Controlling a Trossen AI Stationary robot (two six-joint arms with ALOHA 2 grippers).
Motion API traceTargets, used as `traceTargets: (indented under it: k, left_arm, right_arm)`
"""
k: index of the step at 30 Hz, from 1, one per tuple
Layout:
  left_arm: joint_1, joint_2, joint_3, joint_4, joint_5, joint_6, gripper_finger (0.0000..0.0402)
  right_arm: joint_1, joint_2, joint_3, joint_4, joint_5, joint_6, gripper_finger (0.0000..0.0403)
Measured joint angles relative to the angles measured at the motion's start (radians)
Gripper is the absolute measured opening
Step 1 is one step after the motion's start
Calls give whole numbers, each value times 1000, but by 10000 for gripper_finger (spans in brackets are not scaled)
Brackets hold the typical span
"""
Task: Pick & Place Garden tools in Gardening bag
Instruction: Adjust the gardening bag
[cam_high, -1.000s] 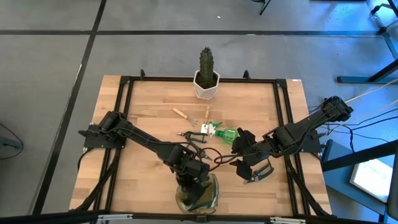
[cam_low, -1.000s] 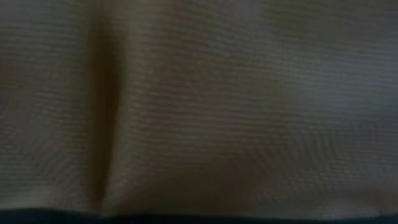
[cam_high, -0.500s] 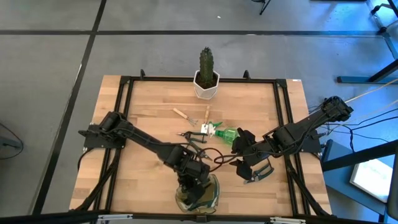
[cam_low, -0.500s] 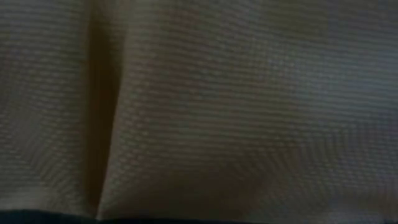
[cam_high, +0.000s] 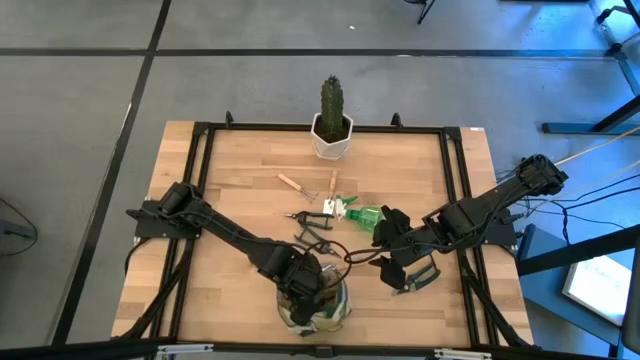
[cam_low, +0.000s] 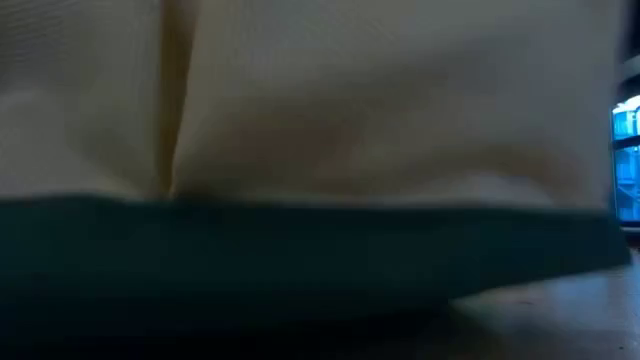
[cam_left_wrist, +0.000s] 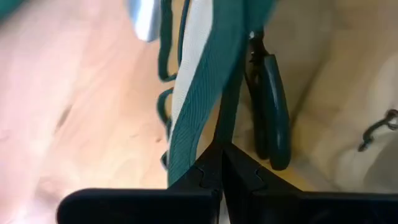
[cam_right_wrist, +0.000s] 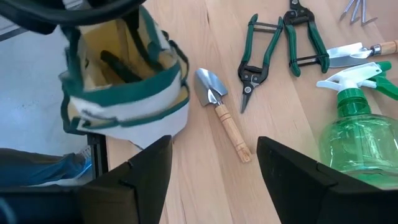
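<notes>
Pinching the bag (cam_high: 318, 305) rim with closed left fingers (cam_left_wrist: 214, 171); hovering right fingers (cam_right_wrist: 161, 165) spread wide, empty, above trowel (cam_right_wrist: 221, 107) on counter (cam_high: 240, 210).

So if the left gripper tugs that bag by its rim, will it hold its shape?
Probably not. The gardening bag is soft fabric, and its rim looks pinched flat in the left gripper, so it will likely sag. It looks light and may drag or tip.

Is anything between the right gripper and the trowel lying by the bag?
Nothing visible. In the right wrist view the trowel lies on bare wood straight ahead of the open right gripper. The bag sits to one side of it, its rim pinched by the shut left gripper; the shears lie beyond.
</notes>
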Motion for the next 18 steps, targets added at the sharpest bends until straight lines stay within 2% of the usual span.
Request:
traceTargets:
  k: [7,13,18]
  left_arm:
    - [-1,-20,0,-46,2,20,1]
    - [-19,-41,0,152,35,62,1]
    - [-39,-27,0,227,34,62,1]
  right_arm:
    - [0,0,0,0,0,1,238]
    - [0,0,0,0,-1,3,238]
    - [0,0,0,0,-4,-1,238]
